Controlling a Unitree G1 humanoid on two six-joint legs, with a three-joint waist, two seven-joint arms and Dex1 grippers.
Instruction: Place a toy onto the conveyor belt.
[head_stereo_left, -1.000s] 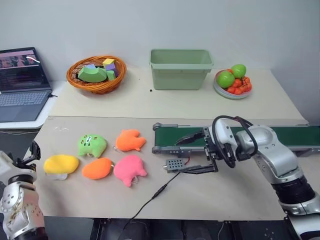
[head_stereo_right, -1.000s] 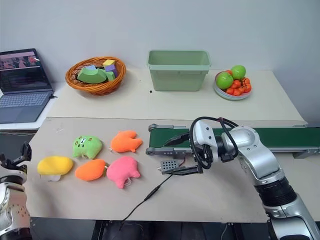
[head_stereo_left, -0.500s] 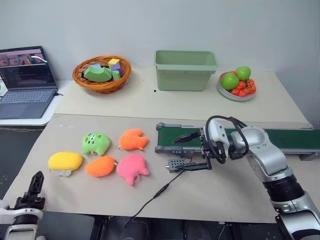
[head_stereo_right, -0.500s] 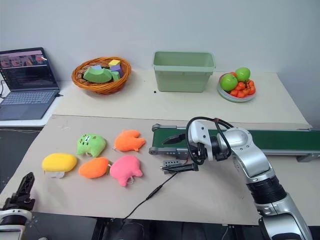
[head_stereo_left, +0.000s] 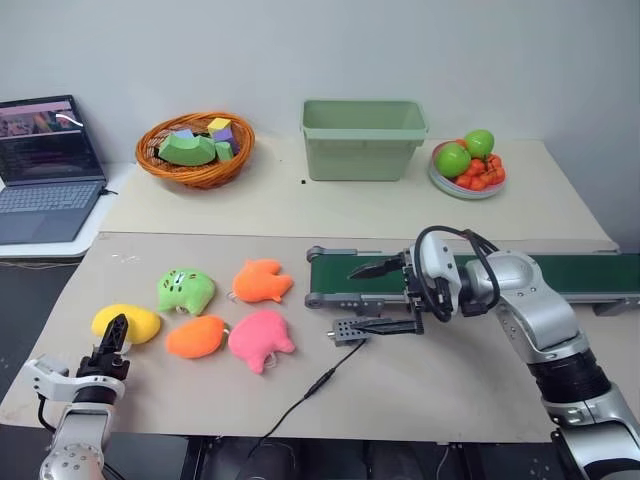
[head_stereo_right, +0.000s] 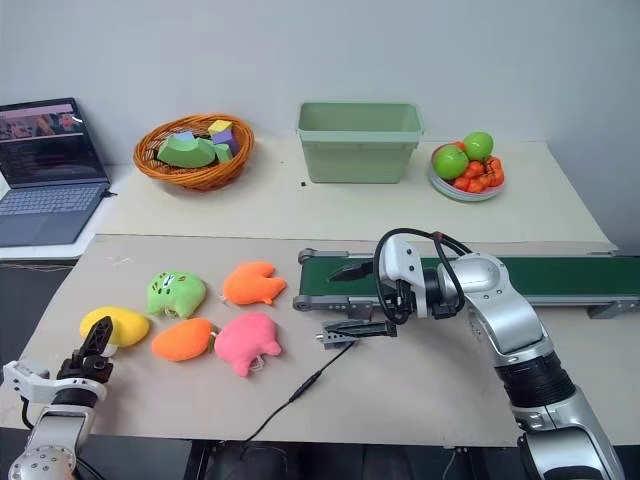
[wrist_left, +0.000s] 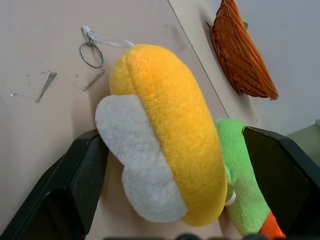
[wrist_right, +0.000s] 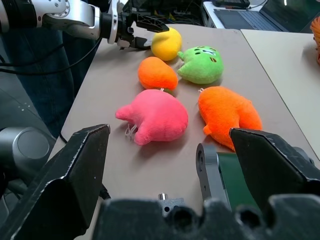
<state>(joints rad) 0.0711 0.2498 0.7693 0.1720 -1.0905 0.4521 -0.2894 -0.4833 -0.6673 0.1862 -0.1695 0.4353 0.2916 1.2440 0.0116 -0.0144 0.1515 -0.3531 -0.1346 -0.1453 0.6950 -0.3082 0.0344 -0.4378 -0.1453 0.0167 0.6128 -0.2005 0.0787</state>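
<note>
Yellow plush toy (head_stereo_left: 128, 322) lay near the front left edge of the table (head_stereo_left: 450, 390), and from my seat I saw my left gripper (wrist_left: 175, 200) spread wide with the toy between its fingers (wrist_left: 75, 190), not pinching it. In the left wrist view the toy's white patch faced the camera, a key ring (wrist_left: 91, 47) on a white loop lay on the table beside it, and the green plush (wrist_left: 245, 185) sat just behind it.

Just past the yellow toy sat an orange plush (head_stereo_left: 196, 337) and a pink plush (head_stereo_left: 260, 340), with a second orange plush (head_stereo_left: 262, 281) beyond them. A small grey box (head_stereo_left: 347, 329) with a black cable (head_stereo_left: 300, 395) lay on the table near the belt's left end.

My right gripper (head_stereo_left: 380, 297) hung over that left end of the conveyor belt (head_stereo_left: 590, 272), pointing toward the toys, its fingers (wrist_right: 75, 170) wide apart and holding nothing. I saw no toy on the belt.

Further back stood a wicker basket (head_stereo_left: 196, 148) of coloured blocks, a light green bin (head_stereo_left: 364, 138) and a bowl of fruit (head_stereo_left: 466, 161). An open laptop (head_stereo_left: 45, 165) sat on a side table at far left.
</note>
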